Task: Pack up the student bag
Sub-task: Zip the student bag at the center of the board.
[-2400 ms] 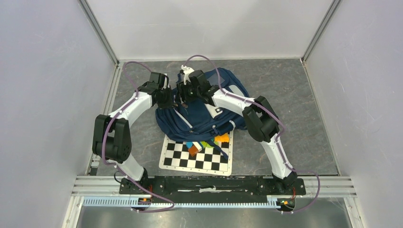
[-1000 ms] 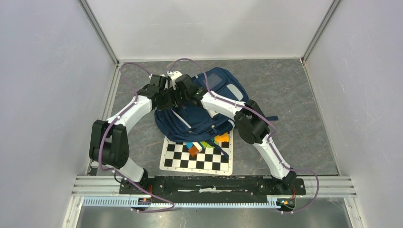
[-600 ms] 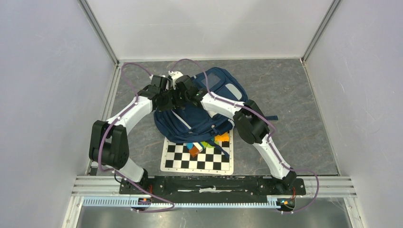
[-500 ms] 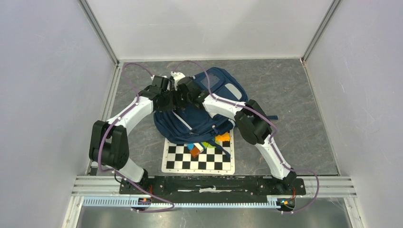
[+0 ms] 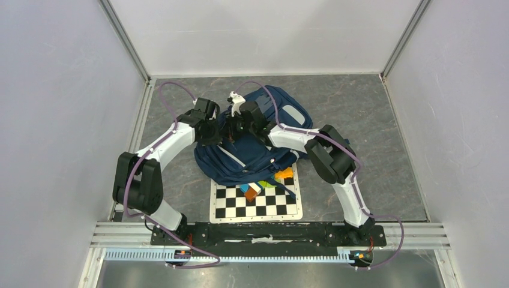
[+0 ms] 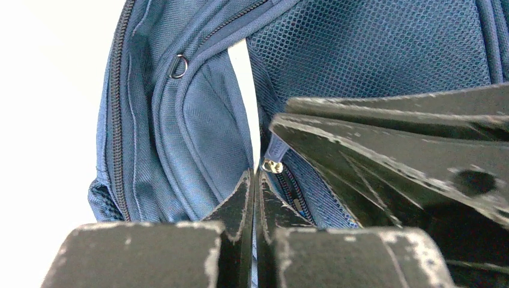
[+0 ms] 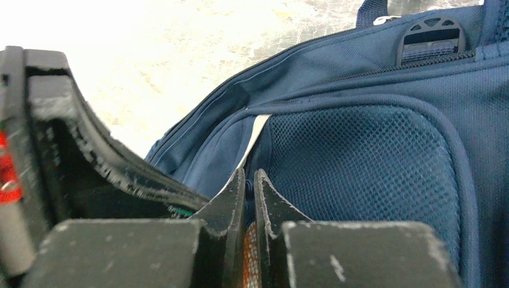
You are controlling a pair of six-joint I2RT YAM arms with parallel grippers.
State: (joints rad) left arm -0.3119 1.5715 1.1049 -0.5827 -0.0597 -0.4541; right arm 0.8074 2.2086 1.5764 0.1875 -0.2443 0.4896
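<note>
Can't make out what's between the right gripper (image 7: 250, 175) fingertips; can't see most of the coloured blocks (image 5: 263, 185), tucked under the student bag (image 5: 243, 165).

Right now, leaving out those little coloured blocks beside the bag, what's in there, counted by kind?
Robot arms: 2
Backpack: 1
Checkered board: 1
Total: 4
</note>
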